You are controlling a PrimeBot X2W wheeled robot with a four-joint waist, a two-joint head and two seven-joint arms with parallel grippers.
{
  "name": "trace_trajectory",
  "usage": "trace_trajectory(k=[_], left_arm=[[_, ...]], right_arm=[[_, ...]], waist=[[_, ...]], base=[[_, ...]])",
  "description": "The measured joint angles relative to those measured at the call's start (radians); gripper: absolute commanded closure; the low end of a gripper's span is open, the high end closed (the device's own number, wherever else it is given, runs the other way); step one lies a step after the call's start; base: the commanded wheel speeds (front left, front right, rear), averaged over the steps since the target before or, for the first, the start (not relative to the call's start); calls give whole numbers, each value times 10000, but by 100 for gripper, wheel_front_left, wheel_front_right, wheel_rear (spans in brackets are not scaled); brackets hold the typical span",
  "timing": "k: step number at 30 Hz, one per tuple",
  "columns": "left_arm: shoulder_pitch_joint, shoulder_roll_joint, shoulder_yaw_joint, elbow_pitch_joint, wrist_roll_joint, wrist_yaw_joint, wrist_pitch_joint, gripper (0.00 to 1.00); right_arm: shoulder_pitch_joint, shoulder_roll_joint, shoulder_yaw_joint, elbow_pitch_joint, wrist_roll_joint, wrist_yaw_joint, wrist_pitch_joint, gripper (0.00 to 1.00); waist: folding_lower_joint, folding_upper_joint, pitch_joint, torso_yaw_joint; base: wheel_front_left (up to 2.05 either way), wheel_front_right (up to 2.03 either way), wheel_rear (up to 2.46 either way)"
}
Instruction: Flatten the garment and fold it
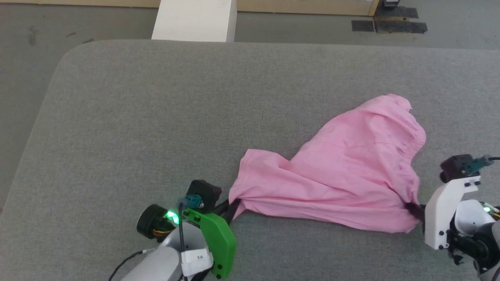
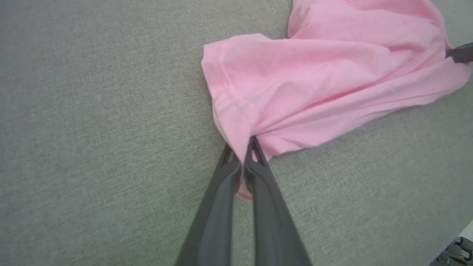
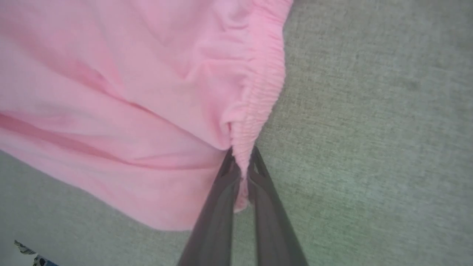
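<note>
The pink garment (image 1: 343, 171) lies bunched and wrinkled on the grey table, toward the right. My left gripper (image 1: 234, 206) is shut on its hemmed left corner; in the left wrist view the fabric (image 2: 314, 85) is pinched between the dark fingers (image 2: 258, 173), gripper (image 2: 241, 146). My right gripper (image 1: 415, 208) is shut on the gathered waistband at the garment's lower right. In the right wrist view the elastic band (image 3: 264, 85) runs down into the closed gripper (image 3: 242, 153).
The grey cloth-covered table (image 1: 136, 117) stretches wide to the left and behind the garment. A white block (image 1: 195, 19) stands past its far edge. Dark tape patches (image 1: 390, 23) mark the floor at the back right.
</note>
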Motion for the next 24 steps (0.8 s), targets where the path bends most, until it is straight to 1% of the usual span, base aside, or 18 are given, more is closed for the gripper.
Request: trace_trajectory(k=[4,8,12,14,18,21,24], left_arm=[[-19,194,161,-213,12,40,-176,100],[-364,552,495,-721,178,82,-242,100],[-1372,1039,1133,-1262,301,140,-188,100],[-2080,1189,1455,-1377,314,125,-56,100],[-3522,1229,1990,-1041,155,-81,130,100],[-4668,1145,2288,-263,35,-311,174,100],[-5976,909,2479,794,-15,-598,194,100]], right_arm=[[5,67,-128,-654,-31,2,-512,100],[-113,-102,-502,-1749,-267,2,-640,100],[-821,-178,-834,-2539,-508,4,-477,100],[-1380,-222,-940,-2767,-570,6,-270,100],[-2822,-174,-963,-2792,-736,10,-90,100],[-4129,-33,-832,-2397,-874,12,-27,100],[-5559,134,-696,-1779,-1085,12,-123,100]], waist=[[1,0,-287,-91],[0,0,-651,-194],[0,0,-998,-300],[0,0,-1149,-334],[0,0,-1199,-373],[0,0,-1026,-392],[0,0,-694,-400]], base=[[0,0,0],[0,0,0],[0,0,0],[0,0,0],[0,0,0],[0,0,0],[0,0,0]])
